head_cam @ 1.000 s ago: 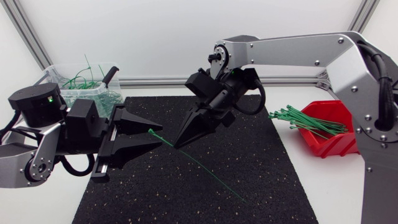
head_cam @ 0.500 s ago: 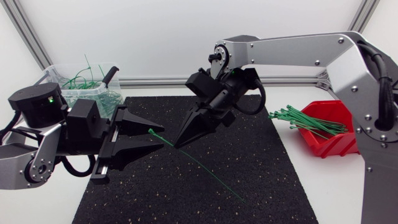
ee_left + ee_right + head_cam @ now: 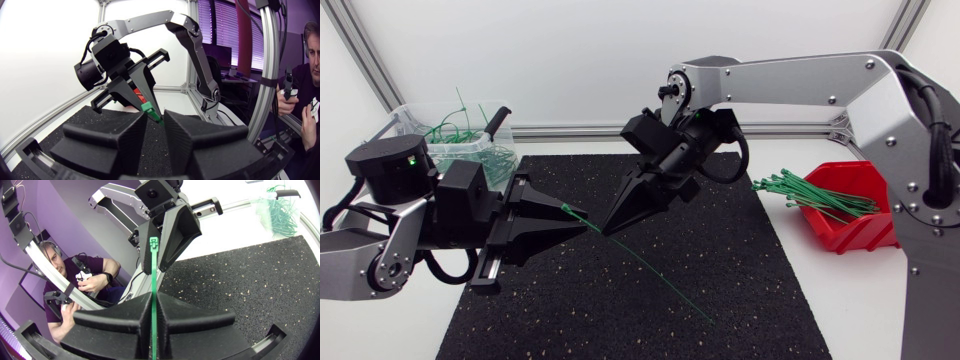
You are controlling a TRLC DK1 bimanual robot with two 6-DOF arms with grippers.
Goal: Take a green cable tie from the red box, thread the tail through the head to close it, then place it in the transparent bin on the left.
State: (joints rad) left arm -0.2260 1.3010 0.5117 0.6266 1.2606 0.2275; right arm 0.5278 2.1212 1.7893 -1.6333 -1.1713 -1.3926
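Our right gripper (image 3: 609, 229), mid-frame, pinched the green cable tie (image 3: 650, 275) tight. The tie head (image 3: 564, 207) sat at our left gripper (image 3: 570, 217); we could not tell if that one gripped. We should squeeze slowly and keep the tie head straight.

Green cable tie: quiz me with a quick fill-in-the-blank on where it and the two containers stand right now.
1. The right gripper has its jaws ___ on the green cable tie.
2. The left gripper is at the tie's ___ end.
3. The red box sits on the ___ arm's side.
4. The cable ties in the transparent bin are ___ in colour.
Missing words: shut; head; right; green.
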